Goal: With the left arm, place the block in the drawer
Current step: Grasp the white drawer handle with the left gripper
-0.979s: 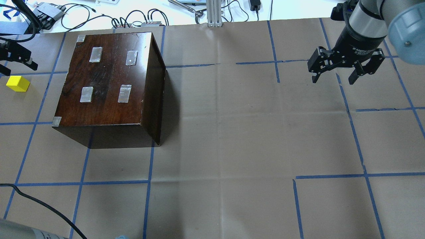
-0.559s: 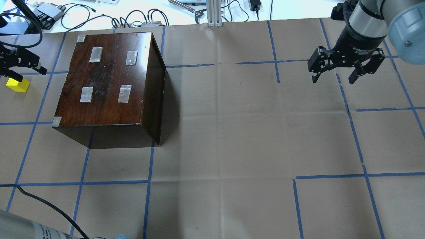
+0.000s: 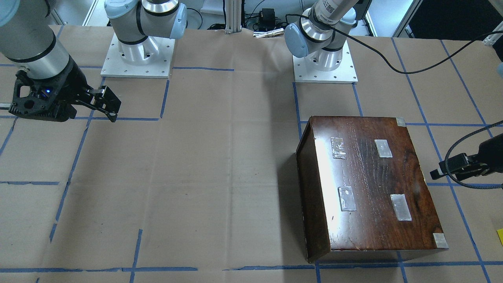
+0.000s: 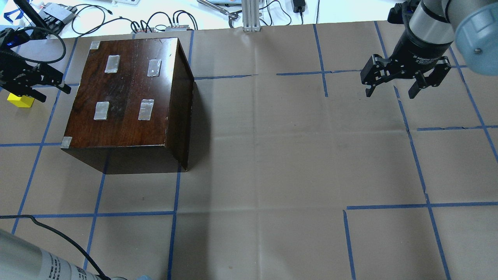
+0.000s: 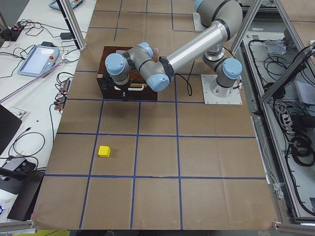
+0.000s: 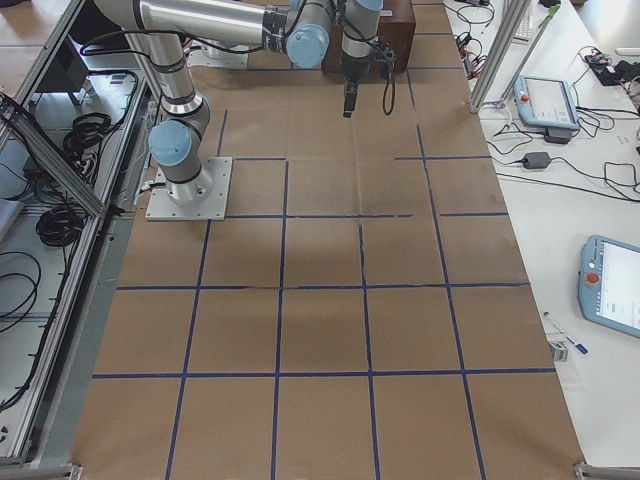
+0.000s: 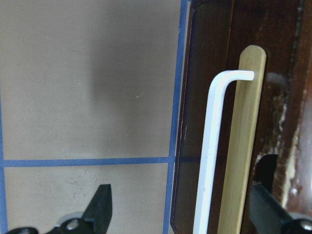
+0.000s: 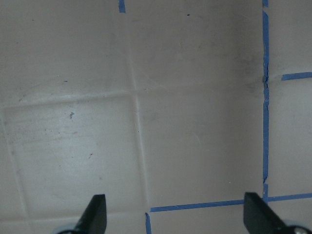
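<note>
The yellow block [image 4: 20, 101] lies on the paper left of the dark box [image 4: 128, 97]; my left gripper partly covers it here. It shows whole in the left side view [image 5: 104, 151]. My left gripper [image 4: 50, 91] is open and empty, close to the box's left face. In the left wrist view [image 7: 183, 204] its fingers straddle a white handle [image 7: 207, 156] on a pale strip [image 7: 241, 146] of that face. The drawer is shut in the box; only this front shows. My right gripper [image 4: 391, 92] is open and empty, far right above bare paper.
Brown paper with blue tape lines covers the table [image 4: 272, 155]. Cables and small devices [image 4: 163, 23] lie along the far edge. A black cable [image 3: 393, 59] loops from the left arm. Both arm bases [image 3: 137, 55] stand at the robot's side.
My left gripper has moved right toward the box's left face and now hangs over part of the yellow block. The right arm and the box have not moved.
</note>
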Action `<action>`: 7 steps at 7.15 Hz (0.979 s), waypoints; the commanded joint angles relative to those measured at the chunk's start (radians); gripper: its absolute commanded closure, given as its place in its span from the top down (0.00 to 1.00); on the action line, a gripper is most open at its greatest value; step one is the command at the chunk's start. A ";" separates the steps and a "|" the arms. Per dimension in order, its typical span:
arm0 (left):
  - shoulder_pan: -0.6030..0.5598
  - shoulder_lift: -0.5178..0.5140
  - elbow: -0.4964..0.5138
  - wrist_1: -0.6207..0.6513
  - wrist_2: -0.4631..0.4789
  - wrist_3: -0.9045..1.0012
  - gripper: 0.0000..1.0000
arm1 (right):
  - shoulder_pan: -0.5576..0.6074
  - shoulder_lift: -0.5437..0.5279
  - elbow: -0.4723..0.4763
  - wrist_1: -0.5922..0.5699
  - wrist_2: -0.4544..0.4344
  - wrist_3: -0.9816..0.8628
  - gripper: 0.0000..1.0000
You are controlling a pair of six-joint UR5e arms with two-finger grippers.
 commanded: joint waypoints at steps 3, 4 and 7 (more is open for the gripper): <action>-0.017 -0.046 0.002 0.003 0.001 0.013 0.98 | 0.000 0.000 0.001 0.000 0.000 0.000 1.00; -0.021 -0.057 0.004 0.003 0.001 0.011 0.98 | 0.000 0.000 0.001 0.000 0.000 0.000 1.00; -0.018 -0.069 0.005 0.012 0.004 0.017 0.98 | 0.000 0.000 0.001 0.000 0.000 0.000 1.00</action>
